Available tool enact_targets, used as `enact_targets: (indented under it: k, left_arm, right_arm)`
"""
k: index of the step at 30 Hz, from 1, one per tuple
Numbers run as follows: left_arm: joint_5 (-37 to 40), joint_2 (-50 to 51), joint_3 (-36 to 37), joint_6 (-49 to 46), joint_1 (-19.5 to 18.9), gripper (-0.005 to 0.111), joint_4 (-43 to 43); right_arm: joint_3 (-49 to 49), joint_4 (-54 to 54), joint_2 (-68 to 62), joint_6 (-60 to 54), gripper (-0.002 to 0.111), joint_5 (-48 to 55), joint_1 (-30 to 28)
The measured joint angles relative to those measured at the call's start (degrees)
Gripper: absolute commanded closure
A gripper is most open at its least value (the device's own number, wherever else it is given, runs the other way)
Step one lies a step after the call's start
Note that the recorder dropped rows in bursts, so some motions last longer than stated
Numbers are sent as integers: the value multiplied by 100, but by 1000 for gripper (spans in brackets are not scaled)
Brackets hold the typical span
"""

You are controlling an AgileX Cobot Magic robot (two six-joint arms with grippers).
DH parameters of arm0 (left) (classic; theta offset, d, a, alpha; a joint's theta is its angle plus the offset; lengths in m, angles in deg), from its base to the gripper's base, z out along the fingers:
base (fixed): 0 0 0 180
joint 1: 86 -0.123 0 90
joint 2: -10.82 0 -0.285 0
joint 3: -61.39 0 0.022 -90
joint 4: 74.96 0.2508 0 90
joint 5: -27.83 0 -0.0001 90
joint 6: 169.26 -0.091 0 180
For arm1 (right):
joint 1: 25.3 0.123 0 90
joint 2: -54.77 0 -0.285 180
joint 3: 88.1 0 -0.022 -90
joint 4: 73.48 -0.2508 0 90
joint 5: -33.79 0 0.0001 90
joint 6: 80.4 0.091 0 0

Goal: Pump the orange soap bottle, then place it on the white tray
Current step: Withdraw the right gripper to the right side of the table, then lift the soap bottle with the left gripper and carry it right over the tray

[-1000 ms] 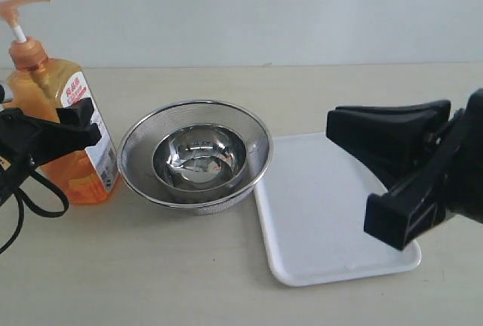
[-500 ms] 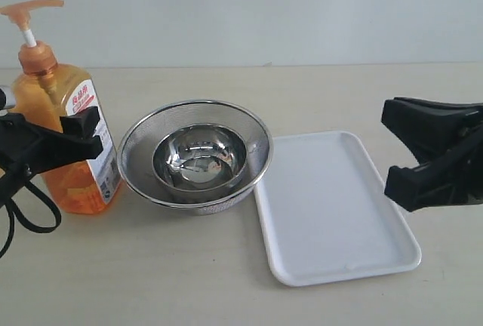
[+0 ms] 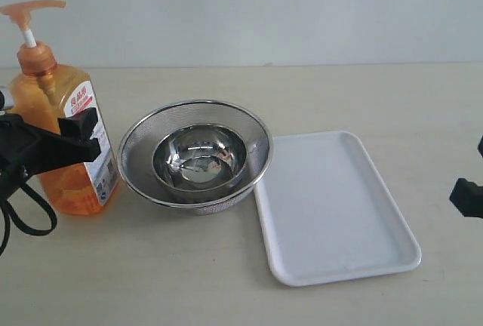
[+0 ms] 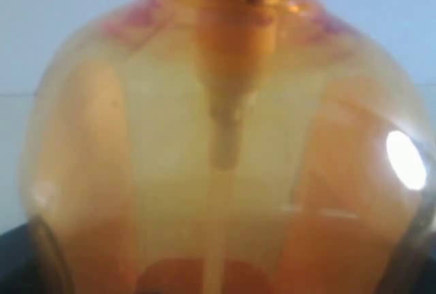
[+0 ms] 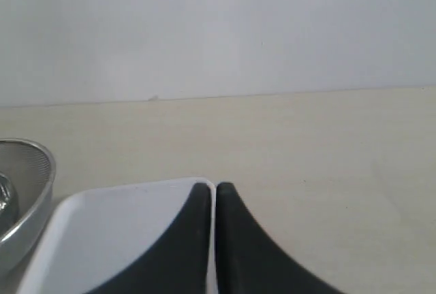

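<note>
The bottle [image 3: 51,96] holds orange liquid, with an orange pump [image 3: 30,10] and a white label [image 3: 80,99] printed in red. The tray [image 3: 332,213] is plain white, the mesh bowl [image 3: 139,161] silver, the table [image 3: 339,92] beige.

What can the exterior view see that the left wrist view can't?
Only the exterior view shows the pump head, the mesh bowl with a smaller steel bowl inside it, the white tray, and the left gripper clamped around the orange soap bottle. Only the left wrist view shows, very close up, the thin tube running down inside the orange liquid. Both views show the orange soap bottle.
</note>
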Motion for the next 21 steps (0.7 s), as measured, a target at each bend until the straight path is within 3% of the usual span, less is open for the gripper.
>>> enact_targets:
  k: [13,21]
  left_arm:
    - [509,-1379,21,-12,0,102,287]
    - [1026,-2479,-297,850,0,102,1398]
  right_arm:
    - [41,-147,35,-237,109,-197,0]
    - [55,-414,35,-318,109,-424,0]
